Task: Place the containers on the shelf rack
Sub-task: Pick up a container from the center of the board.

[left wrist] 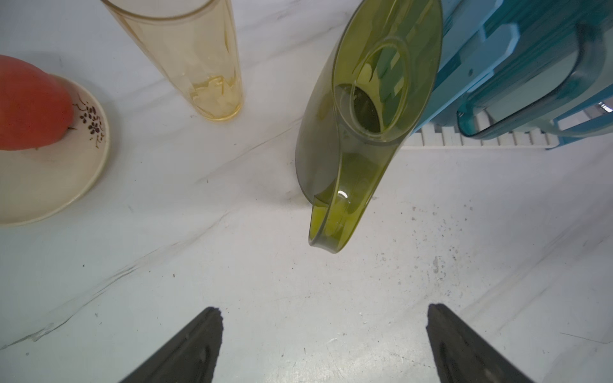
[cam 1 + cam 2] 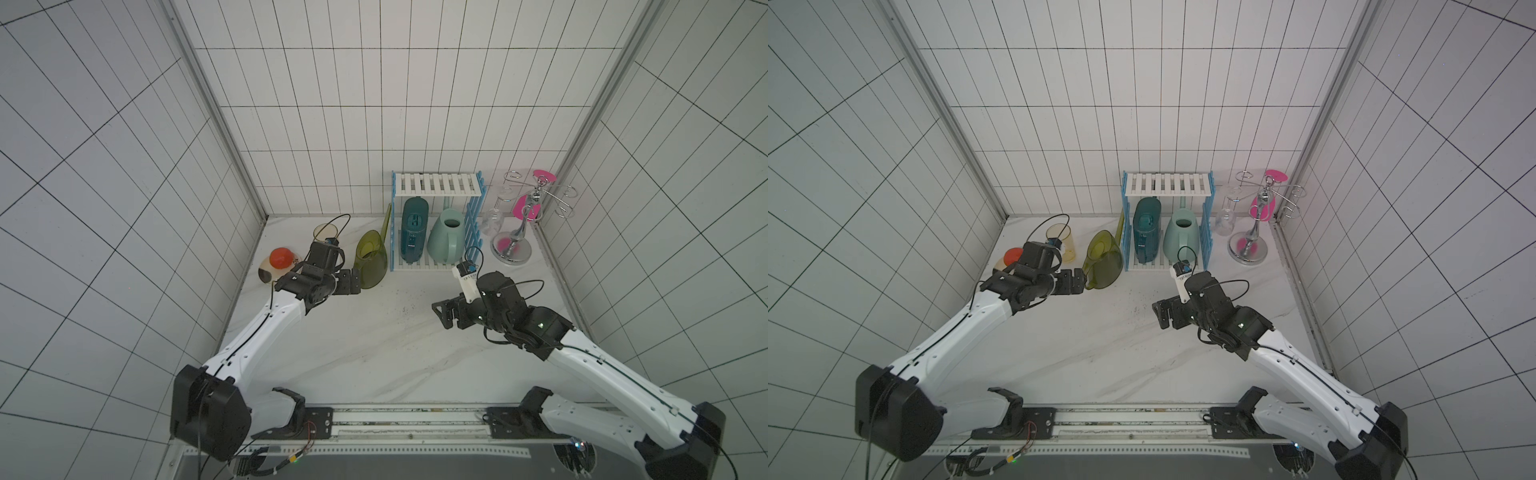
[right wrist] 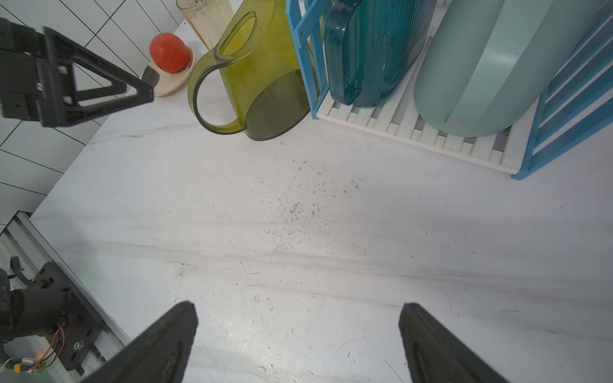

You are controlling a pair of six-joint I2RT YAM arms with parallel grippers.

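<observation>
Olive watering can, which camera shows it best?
The right wrist view: the olive watering can shows its body, base and whole handle loop, standing beside the shelf rack. The left wrist view shows its top and handle edge-on; both top views show it small.

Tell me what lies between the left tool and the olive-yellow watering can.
Nothing but bare marble tabletop. The left wrist view shows the open left tool short of the olive-yellow watering can, with only table surface between them.
</observation>
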